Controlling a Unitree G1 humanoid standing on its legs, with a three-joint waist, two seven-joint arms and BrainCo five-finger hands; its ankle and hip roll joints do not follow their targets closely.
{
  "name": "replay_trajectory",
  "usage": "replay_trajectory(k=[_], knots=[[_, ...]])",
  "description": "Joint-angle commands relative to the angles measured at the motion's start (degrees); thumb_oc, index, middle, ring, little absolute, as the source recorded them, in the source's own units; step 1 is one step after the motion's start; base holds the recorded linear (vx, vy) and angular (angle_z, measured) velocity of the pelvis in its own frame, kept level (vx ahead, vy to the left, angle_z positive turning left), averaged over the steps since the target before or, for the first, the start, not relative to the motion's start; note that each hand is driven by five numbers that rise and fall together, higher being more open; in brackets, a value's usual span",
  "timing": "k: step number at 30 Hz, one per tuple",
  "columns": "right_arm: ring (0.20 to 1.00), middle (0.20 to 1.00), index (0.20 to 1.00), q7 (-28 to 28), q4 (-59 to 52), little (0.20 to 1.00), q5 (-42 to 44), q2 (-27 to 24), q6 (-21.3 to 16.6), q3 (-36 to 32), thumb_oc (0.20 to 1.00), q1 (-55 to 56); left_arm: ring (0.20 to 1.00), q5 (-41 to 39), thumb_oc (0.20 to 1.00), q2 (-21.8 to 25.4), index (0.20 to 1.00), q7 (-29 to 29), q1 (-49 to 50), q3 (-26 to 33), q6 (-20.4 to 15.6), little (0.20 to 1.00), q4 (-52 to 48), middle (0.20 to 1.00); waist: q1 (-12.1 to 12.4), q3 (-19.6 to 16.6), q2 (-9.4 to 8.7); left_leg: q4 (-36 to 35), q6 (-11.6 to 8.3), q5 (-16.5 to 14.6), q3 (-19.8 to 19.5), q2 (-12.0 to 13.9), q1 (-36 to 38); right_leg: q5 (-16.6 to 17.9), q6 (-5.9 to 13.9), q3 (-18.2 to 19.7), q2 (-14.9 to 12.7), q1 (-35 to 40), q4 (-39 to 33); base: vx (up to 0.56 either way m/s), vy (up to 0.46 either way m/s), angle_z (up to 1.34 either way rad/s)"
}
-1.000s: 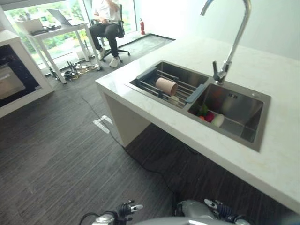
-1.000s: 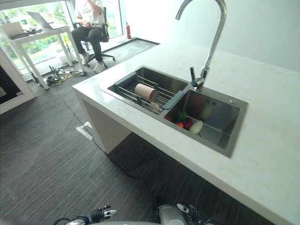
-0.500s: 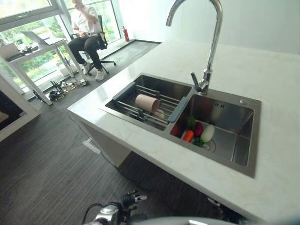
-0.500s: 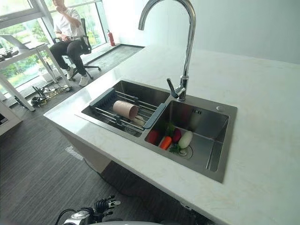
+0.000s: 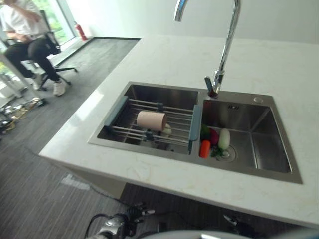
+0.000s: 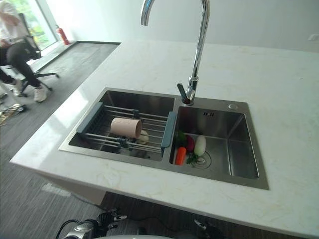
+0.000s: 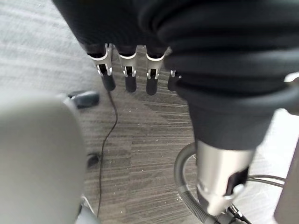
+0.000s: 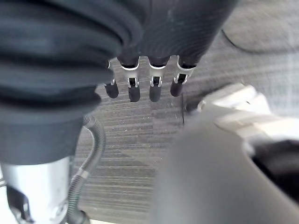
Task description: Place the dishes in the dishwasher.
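Though small, pink cup [image 5: 151, 120] sideways on sink rack [image 5: 175, 110].

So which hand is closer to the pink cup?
Left, probably. The left hand hangs below the counter, on the side of the cup; the right hand hangs low further across.

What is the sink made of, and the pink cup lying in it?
The sink looks like brushed stainless steel: grey, with a dull shine. The pink cup has a flat, matte surface, so probably plastic or ceramic; I cannot tell which.
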Motion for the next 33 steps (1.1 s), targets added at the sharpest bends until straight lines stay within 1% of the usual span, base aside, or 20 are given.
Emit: replay_trajectory(k=[1, 2, 4, 5, 9, 15, 18, 21, 24, 31, 33], knots=[[1.000, 1.000, 1.000, -0.46, 0.66, 1.000, 0.09, -1.83, 0.07, -0.43, 1.000, -2.69, 1.000, -0.05, 1.000, -1.69, 1.000, -0.39, -0.44, 0.81, 0.99, 1.000, 2.29, 1.000, 1.13, -3.32, 1.03, 3.86, -0.58, -4.24, 3.61, 1.22, -2.64, 4.97, 1.87, -3.40, -1.36, -4.45, -2.10, 0.04, 0.063, -0.87], [1.000, 1.000, 1.000, -0.42, 0.66, 1.000, -0.33, -1.76, 0.03, -0.46, 1.000, -2.61, 1.000, -0.42, 1.000, -1.74, 1.000, -0.25, -0.32, 0.92, 0.95, 1.000, 2.39, 1.000, 1.26, -3.40, 0.96, 3.71, -0.58, -4.27, 4.24, 1.25, -2.56, 5.20, 2.08, -4.18, -1.64, -4.53, -2.30, 0.03, 0.054, -0.87], [1.000, 1.000, 1.000, -0.81, 0.67, 1.000, -2.05, -1.32, -0.08, -0.76, 1.000, -2.58, 1.000, -1.29, 1.000, -2.14, 1.000, 0.01, 0.74, 1.50, 0.13, 1.000, 2.45, 1.000, 2.55, -3.43, 0.45, 2.66, -0.67, -4.36, 8.26, 1.41, -1.76, 6.77, 3.34, -9.45, -3.37, -4.73, -3.88, 0.00, 0.013, -0.94], [1.000, 1.000, 1.000, -0.94, 0.64, 1.000, -2.50, -1.30, 0.10, -0.87, 1.000, -2.64, 1.000, -1.19, 1.000, -2.32, 1.000, 0.22, 1.04, 1.76, -0.36, 1.000, 2.30, 1.000, 2.95, -3.38, 0.31, 2.53, -0.70, -4.50, 9.52, 1.53, -1.51, 7.36, 3.77, -10.63, -3.96, -4.65, -4.60, -0.03, -0.024, -1.06], [1.000, 1.000, 1.000, -2.33, 0.34, 1.000, -2.45, -1.32, 0.74, -0.80, 1.000, -2.87, 1.000, -1.83, 1.000, -2.60, 1.000, 1.25, 1.24, 1.99, 0.12, 1.000, 1.94, 1.000, 3.45, -3.51, -0.02, 3.00, -0.53, -5.18, 12.00, 1.70, -1.26, 8.56, 4.46, -11.46, -4.97, -4.10, -6.46, -0.02, -0.043, -0.59], [1.000, 1.000, 1.000, -2.24, 0.53, 1.000, -3.19, -1.25, 3.76, -0.58, 1.000, -2.57, 1.000, -1.88, 1.000, -2.96, 1.000, 1.92, 1.03, 2.58, 1.16, 1.000, 2.92, 1.000, 3.32, -4.36, -0.44, 0.94, -0.76, -4.99, 11.75, 1.84, 0.32, 9.27, 4.30, -10.65, -4.05, -2.04, -9.77, 0.02, -0.048, -0.12], [1.000, 1.000, 1.000, -2.52, 1.20, 1.000, -2.95, -0.66, 3.89, -0.46, 1.000, -2.41, 1.000, -2.16, 1.000, -4.00, 1.000, 1.93, 1.18, 2.20, 1.84, 1.000, 3.23, 1.000, 3.50, -4.74, -0.54, 0.29, -1.00, -5.00, 11.39, 1.87, 0.76, 9.54, 4.13, -10.90, -3.61, -1.04, -11.26, 0.00, -0.033, -0.01], [1.000, 1.000, 1.000, -2.97, 1.52, 1.000, -3.06, -0.49, 3.21, -0.33, 1.000, -2.23, 1.000, -2.48, 1.000, -4.63, 1.000, 1.56, 1.44, 2.17, 3.00, 1.000, 3.50, 1.000, 3.67, -4.93, -0.60, 0.15, -1.14, -4.89, 11.39, 1.97, 0.91, 9.55, 3.98, -11.16, -3.46, -0.53, -11.76, -0.02, -0.017, 0.00], [1.000, 1.000, 1.000, -3.02, 1.19, 1.000, -3.84, -0.82, 3.22, -0.23, 1.000, -2.03, 1.000, -4.90, 1.000, -4.58, 1.000, 1.40, 1.79, 2.76, 4.20, 1.000, 3.67, 1.000, 3.79, -5.04, -0.65, -0.02, -1.36, -4.85, 11.46, 2.15, 1.03, 9.52, 3.87, -11.68, -3.42, 0.10, -12.45, -0.01, -0.003, 0.00], [1.000, 1.000, 1.000, -2.89, 1.06, 1.000, -3.38, -0.63, 2.49, -0.19, 1.000, -1.66, 1.000, -9.86, 1.000, -4.28, 1.000, 2.00, 2.23, 5.64, 3.62, 1.000, 3.84, 1.000, 4.55, -4.95, -0.45, -0.02, -1.77, -4.58, 11.42, 2.45, 0.85, 9.34, 3.78, -13.60, -3.88, 0.74, -12.78, 0.00, 0.003, 0.02], [1.000, 1.000, 1.000, -3.19, 0.81, 1.000, -2.77, -0.66, 2.52, -0.54, 1.000, -1.58, 1.000, -14.49, 1.000, -4.22, 1.000, 1.62, 2.64, 7.05, 2.33, 1.000, 3.41, 1.000, 4.89, -4.80, -0.26, -0.02, -1.92, -4.44, 11.07, 2.52, 0.80, 9.08, 3.66, -14.23, -3.97, 1.09, -12.72, 0.01, 0.010, 0.10]])
